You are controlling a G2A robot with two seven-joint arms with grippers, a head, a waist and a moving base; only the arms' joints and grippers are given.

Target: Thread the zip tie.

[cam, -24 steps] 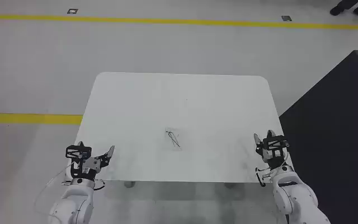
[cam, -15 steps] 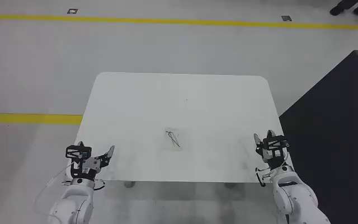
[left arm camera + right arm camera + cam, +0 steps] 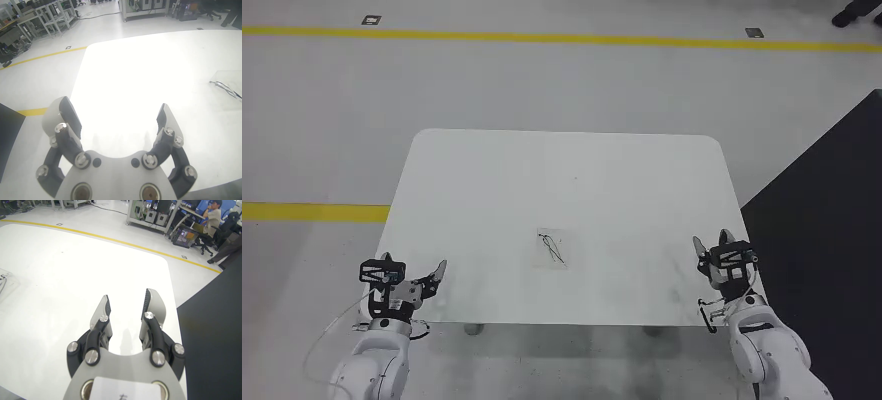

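The zip tie (image 3: 552,247) lies flat near the middle of the white table (image 3: 562,175), a little toward the robot's edge, as thin dark strands that cross one another; how many there are cannot be told. It rests on a clear plastic piece (image 3: 226,75) (sheet or shallow tray, the views do not settle it), which lies flat on the tabletop. In the left wrist view the zip tie (image 3: 226,89) shows with a small knob at one end, and the right wrist view catches only part of the clear plastic piece (image 3: 8,283) and the ends of the dark strands on it. The left gripper (image 3: 410,272) hangs at the near left corner of the table, just over its edge, with its jaws spread wide and bare tabletop showing between them in its own wrist view (image 3: 114,106). The right gripper (image 3: 713,245) sits above the near right corner, its jaws parted more narrowly, again with only tabletop between them (image 3: 127,294). Both grippers are well apart from the zip tie, which lies between them. Beyond the far edge of the table a yellow line (image 3: 542,38) runs across the pale floor, and a dark panel (image 3: 832,200) lies alongside the table's right side.
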